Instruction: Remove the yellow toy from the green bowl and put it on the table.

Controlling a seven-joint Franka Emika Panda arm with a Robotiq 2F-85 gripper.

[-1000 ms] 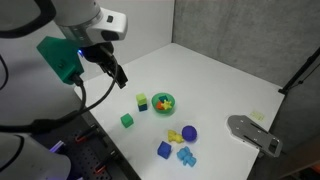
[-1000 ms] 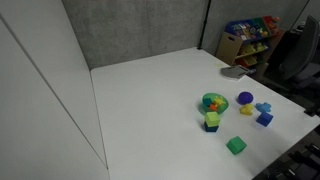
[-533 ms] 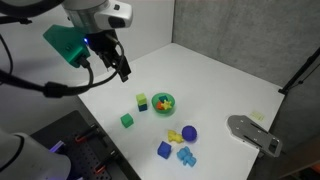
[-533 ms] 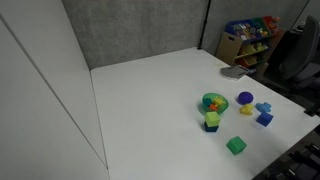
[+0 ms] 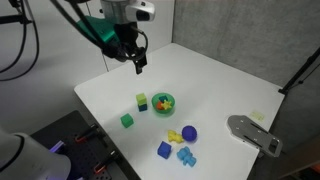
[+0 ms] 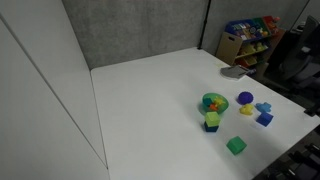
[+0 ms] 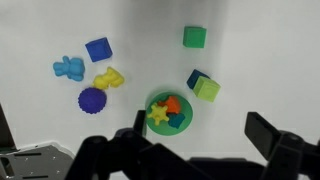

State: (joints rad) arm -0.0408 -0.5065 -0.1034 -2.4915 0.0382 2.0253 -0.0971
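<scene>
Bright-green, round and shallow, the plastic bowl (image 7: 186,100) sits on the large white table (image 7: 260,50). It holds the small chunky yellow toy (image 7: 157,116), which lies on the bowl's left side in the wrist view and touches an orange piece (image 7: 172,103) and a teal piece (image 7: 178,122) that share the bowl.

The black Robotiq gripper (image 7: 178,140) has its jaws spread wide and nothing between them. Its two dark fingers (image 7: 272,135) rise from the bottom edge of the wrist view, one on each side of the bowl, and the toy shows close beside the left finger.

In an exterior view the gripper (image 5: 137,63) hangs high over the far part of the table (image 5: 215,75), well apart from the bowl (image 5: 164,103) and the toy (image 5: 160,100) in it — both lie lower and to the right in that picture.

Just beside the bowl stands a dark-blue cube with a lime-green cube on top (image 5: 142,101). A plain green cube (image 5: 127,120) lies nearer the table's edge. A purple ball (image 5: 189,132), a chunky yellow piece (image 5: 175,136), a dark-blue cube (image 5: 164,149) and a light-blue figure (image 5: 185,156) are grouped near one another, apart from the bowl.
</scene>
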